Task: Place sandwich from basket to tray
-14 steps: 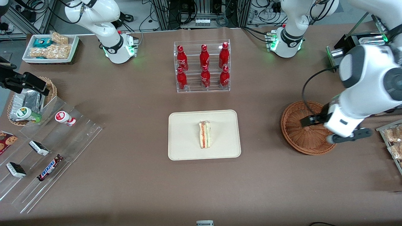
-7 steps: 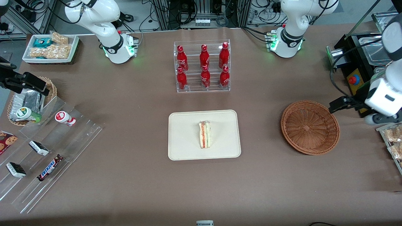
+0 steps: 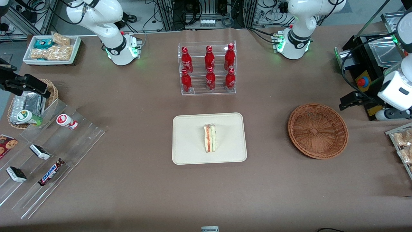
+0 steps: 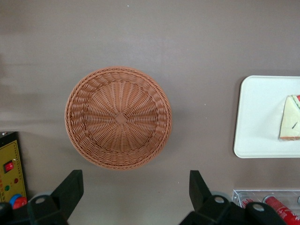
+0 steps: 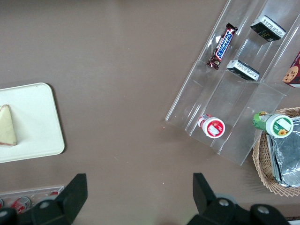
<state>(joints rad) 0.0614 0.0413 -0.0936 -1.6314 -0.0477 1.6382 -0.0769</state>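
Observation:
The sandwich [image 3: 210, 138] lies on the cream tray [image 3: 186, 154] in the middle of the table, its striped cut edge facing up. The left wrist view catches the same sandwich [image 4: 290, 119] and the tray [image 4: 258, 117]. The reddish-brown wicker basket [image 3: 317, 130] has nothing in it; the wrist view looks straight down into the basket [image 4: 118, 117]. My gripper [image 3: 370, 108] hangs high above the table beside the basket, toward the working arm's end. Its fingers [image 4: 70, 187] are spread wide, so the gripper [image 4: 134, 187] is open with only bare table between them.
A clear rack of red bottles [image 3: 207, 67] stands farther from the front camera than the tray. A black box with a red button [image 3: 363, 80] sits close to my gripper. A snack tray [image 3: 402, 145] lies at the table edge nearby. Clear display steps [image 3: 48, 151] lie toward the parked arm's end.
My gripper has left its place over the basket's rim and swung up and toward the working arm's end; in the last half second it barely moved. The sandwich stayed put.

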